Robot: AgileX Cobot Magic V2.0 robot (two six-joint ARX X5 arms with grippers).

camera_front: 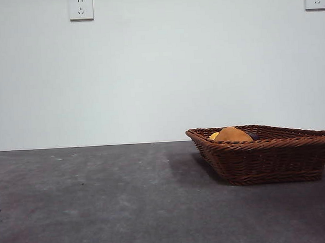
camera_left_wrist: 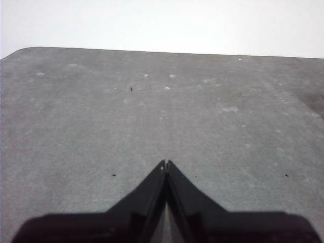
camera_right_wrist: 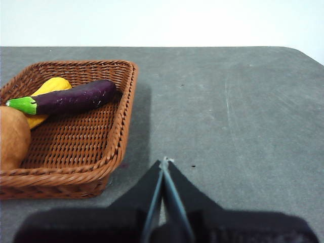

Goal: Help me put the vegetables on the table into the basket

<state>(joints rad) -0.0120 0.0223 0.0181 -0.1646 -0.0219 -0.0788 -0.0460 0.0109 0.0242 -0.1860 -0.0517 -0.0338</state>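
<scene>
Brown wicker basket (camera_right_wrist: 76,147), vegetables (camera_right_wrist: 66,98) inside

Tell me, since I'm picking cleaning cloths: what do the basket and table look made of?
The basket looks like woven wicker, dark brown with a slight sheen; interlaced strands and a braided rim show. The table looks like a matte, mottled grey surface; its exact material is unclear.

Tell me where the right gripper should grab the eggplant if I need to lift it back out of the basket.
Judging by the right wrist view, grip the eggplant mid-body from above, jaws across its slim width. It lies flat in the basket, resting across the yellow squash, so its middle is exposed.
</scene>
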